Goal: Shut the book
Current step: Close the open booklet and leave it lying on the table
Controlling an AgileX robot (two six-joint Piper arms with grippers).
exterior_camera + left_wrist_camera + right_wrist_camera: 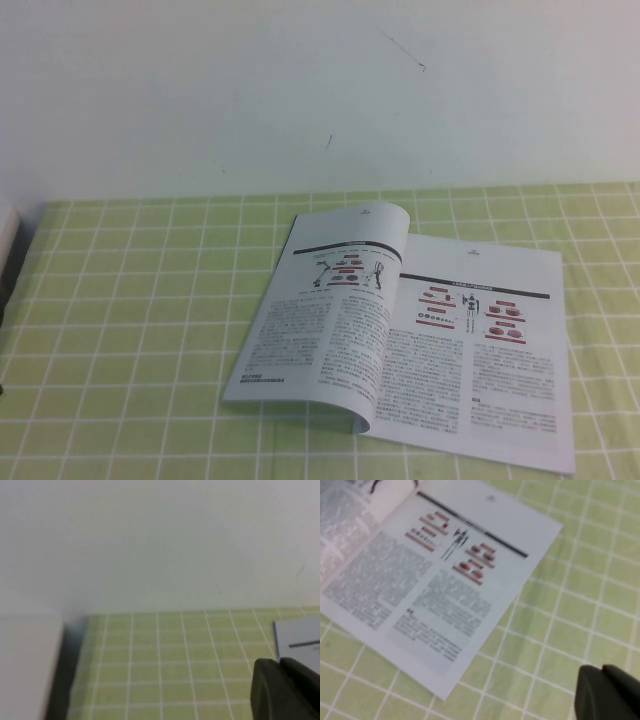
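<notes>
The book (410, 330) lies open on the desk (130, 300), right of centre. Its left page arches up from the spine and its right page lies flat. The right hand (607, 692) is held back from the book, clear of the paper. The left hand (285, 690) is over the desk's left part, with the book's far left corner off to its right. How far open either hand is cannot be told. A white object (8, 235) sits at the desk's left edge.
</notes>
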